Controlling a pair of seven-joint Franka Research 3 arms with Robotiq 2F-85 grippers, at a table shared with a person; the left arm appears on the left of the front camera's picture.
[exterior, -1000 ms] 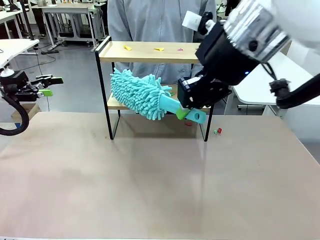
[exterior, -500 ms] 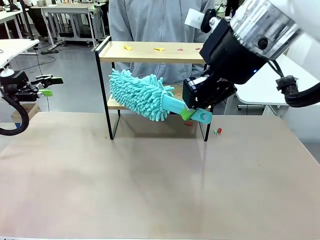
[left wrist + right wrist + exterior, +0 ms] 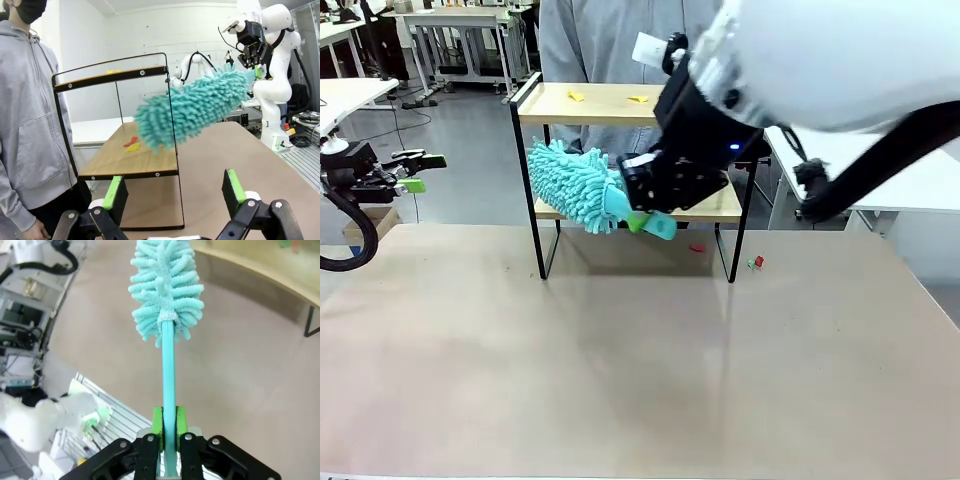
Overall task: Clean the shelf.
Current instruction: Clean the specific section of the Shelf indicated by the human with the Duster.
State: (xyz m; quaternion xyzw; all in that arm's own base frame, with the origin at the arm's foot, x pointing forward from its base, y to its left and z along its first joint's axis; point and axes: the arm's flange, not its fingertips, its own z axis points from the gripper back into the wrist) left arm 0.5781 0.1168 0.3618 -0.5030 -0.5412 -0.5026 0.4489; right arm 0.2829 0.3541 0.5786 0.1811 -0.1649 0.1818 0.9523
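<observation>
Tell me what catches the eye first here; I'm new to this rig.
The fluffy turquoise duster, clamped by its handle in the right gripper, its head by the left end of the shelf, at lower-board height. Next, small yellow scraps on the top board, and the left gripper, open, left of the table.

The shelf (image 3: 610, 103) stands upright at the far side of the worktop (image 3: 620, 350), its thin black frame carrying two light wooden boards with raised side rails. Two yellow scraps (image 3: 576, 96) lie on the top board. In the left wrist view, a red scrap (image 3: 131, 141) and a yellow one lie together on the lower board. A teal duster (image 3: 570, 185) hangs across the lower tier's left end.
</observation>
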